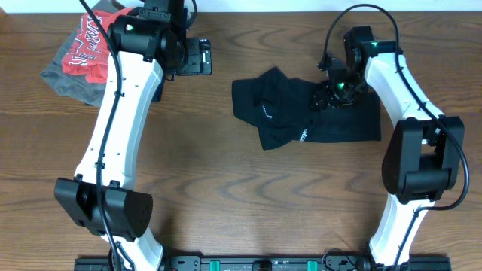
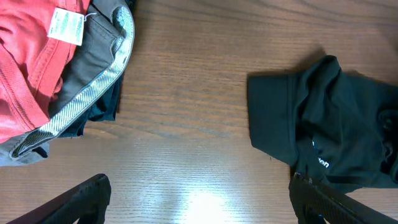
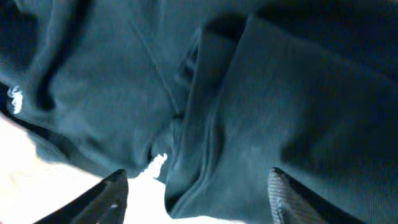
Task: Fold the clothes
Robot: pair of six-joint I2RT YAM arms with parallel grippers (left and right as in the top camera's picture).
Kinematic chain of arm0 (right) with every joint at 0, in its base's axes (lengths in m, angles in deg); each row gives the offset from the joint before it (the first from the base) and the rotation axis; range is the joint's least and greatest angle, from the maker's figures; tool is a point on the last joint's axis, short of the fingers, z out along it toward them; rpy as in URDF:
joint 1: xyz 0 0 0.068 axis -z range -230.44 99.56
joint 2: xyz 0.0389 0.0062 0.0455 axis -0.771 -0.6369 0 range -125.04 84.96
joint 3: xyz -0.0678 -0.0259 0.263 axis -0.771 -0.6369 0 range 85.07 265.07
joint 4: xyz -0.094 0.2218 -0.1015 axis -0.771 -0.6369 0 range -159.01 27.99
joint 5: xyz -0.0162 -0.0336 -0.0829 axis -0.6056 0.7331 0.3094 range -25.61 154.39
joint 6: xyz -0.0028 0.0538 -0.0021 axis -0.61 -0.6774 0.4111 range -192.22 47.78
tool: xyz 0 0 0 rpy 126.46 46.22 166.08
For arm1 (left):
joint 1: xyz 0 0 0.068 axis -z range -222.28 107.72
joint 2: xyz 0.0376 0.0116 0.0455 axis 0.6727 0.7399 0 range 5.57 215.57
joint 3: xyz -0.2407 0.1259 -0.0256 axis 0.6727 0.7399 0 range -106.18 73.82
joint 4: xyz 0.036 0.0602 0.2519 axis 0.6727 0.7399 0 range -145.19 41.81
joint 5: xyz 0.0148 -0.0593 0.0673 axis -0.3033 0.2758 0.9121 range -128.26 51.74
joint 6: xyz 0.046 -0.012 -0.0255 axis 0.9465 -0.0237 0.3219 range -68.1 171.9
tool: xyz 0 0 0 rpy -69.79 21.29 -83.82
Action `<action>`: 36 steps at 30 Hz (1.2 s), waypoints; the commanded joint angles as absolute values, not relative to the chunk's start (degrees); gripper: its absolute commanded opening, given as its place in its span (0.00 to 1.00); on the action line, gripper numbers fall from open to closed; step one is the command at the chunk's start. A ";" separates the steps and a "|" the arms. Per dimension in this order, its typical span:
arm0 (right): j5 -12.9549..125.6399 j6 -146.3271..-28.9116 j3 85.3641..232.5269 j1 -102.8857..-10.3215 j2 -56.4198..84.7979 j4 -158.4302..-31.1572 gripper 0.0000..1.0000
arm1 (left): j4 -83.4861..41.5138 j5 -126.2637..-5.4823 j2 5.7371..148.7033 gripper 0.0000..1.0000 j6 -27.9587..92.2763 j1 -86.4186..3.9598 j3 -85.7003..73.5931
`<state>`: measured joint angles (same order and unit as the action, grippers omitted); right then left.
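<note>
A crumpled black garment [image 1: 301, 113] lies on the wooden table, right of centre; it also shows in the left wrist view [image 2: 323, 134] and fills the right wrist view [image 3: 236, 93]. My right gripper [image 1: 337, 92] is open, low over the garment's upper right part, with folds of the cloth below its fingers [image 3: 198, 193]. My left gripper [image 1: 175, 54] is open and empty at the back left, its fingers [image 2: 199, 199] above bare wood, between the black garment and a pile of clothes.
A pile of clothes with a red printed shirt [image 1: 89, 47] on grey and dark items sits at the back left corner; it also shows in the left wrist view [image 2: 37, 68]. Bare wood [image 1: 248, 196] lies in front.
</note>
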<state>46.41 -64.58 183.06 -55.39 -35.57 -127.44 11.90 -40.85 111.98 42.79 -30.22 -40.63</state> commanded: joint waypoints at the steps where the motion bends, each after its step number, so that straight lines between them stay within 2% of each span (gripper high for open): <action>1: 45.93 -65.15 189.12 -54.60 -35.26 -129.84 0.72 | 11.70 -40.43 112.97 0.93 43.32 -30.46 -40.26; 7: 45.99 -65.15 200.16 -52.51 -35.26 -136.29 0.74 | 7.00 -46.88 114.61 0.94 43.38 -30.46 -36.22; 9: 46.17 -65.17 202.50 -51.46 -35.26 -137.14 0.77 | 4.75 -50.92 115.90 0.97 44.89 -30.46 -34.71; 22: 47.20 -66.40 203.35 -48.90 -35.26 -137.32 0.79 | -3.29 -73.54 130.19 0.99 54.57 -30.36 -33.11; 36: 48.55 -66.37 203.35 -48.90 -35.28 -137.25 0.80 | -5.00 -75.12 137.47 0.99 54.73 -29.26 -33.11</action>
